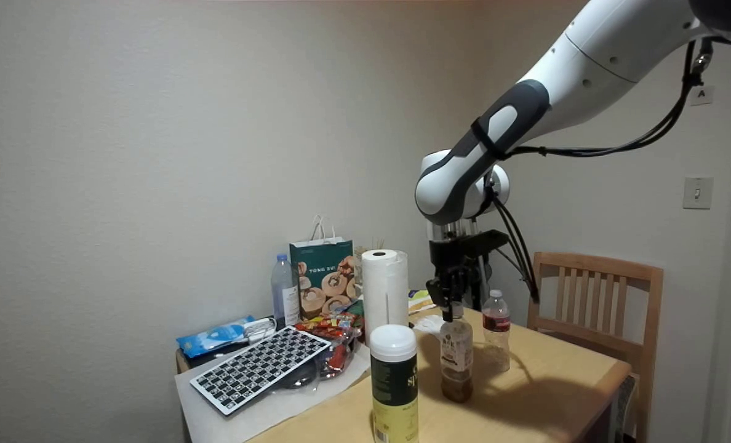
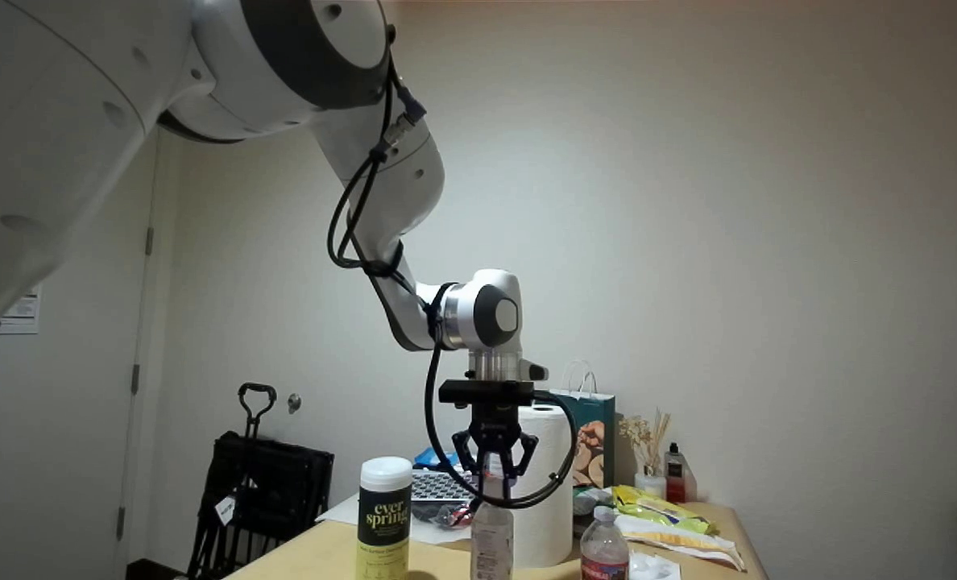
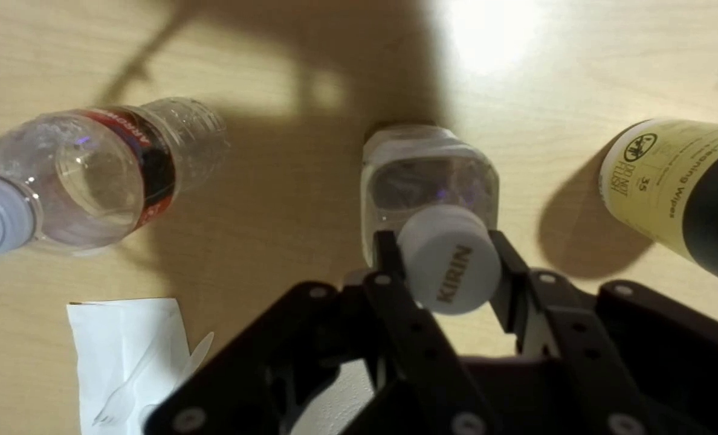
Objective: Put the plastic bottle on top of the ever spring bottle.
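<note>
The plastic bottle is slim and clear with brown in its lower part and a pale cap marked KIRIN. It stands upright on the table in both exterior views point(image 1: 456, 354) point(image 2: 491, 541) and shows from above in the wrist view point(image 3: 428, 181). My gripper point(image 3: 448, 251) has one finger on each side of its cap, both seeming to touch; it also shows in both exterior views point(image 1: 453, 311) point(image 2: 495, 486). The ever spring bottle point(image 1: 394, 375) has a white cap, dark label and yellow-green body. It stands apart from the plastic bottle, also in view elsewhere point(image 2: 383, 515) point(image 3: 685, 181).
A clear bottle with a red label point(image 1: 496, 332) stands beside the plastic bottle point(image 3: 117, 169). A paper towel roll point(image 1: 385, 289) stands behind. A keyboard point(image 1: 261, 369), bag point(image 1: 323, 277) and packets lie at the back. A napkin with a plastic fork point(image 3: 129, 362) lies nearby.
</note>
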`<state>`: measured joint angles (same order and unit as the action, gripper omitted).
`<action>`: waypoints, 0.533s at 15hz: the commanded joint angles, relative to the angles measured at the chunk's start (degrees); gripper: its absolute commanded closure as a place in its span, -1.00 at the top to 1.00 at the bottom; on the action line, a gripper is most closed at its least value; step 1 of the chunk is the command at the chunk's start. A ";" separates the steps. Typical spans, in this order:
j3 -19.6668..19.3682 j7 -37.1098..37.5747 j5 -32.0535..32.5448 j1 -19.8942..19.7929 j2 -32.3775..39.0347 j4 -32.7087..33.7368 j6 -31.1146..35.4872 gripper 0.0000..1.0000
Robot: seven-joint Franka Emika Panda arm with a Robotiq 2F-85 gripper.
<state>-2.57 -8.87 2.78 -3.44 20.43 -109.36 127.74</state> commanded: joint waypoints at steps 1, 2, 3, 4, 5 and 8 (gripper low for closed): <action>0.28 0.14 0.11 -0.25 0.03 0.11 -0.12 -0.15; 0.30 0.14 0.11 -0.24 0.12 0.17 -0.12 -0.03; 0.33 0.15 0.12 -0.23 0.22 0.23 -0.12 0.08; 0.34 0.15 0.12 -0.23 0.29 0.28 -0.12 0.72; 0.35 0.22 -0.02 -0.26 0.26 0.20 -0.15 0.73; 0.51 0.09 -0.29 -0.31 -0.19 -0.47 -0.10 0.95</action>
<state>-2.42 -8.81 2.78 -3.43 20.84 -109.13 127.74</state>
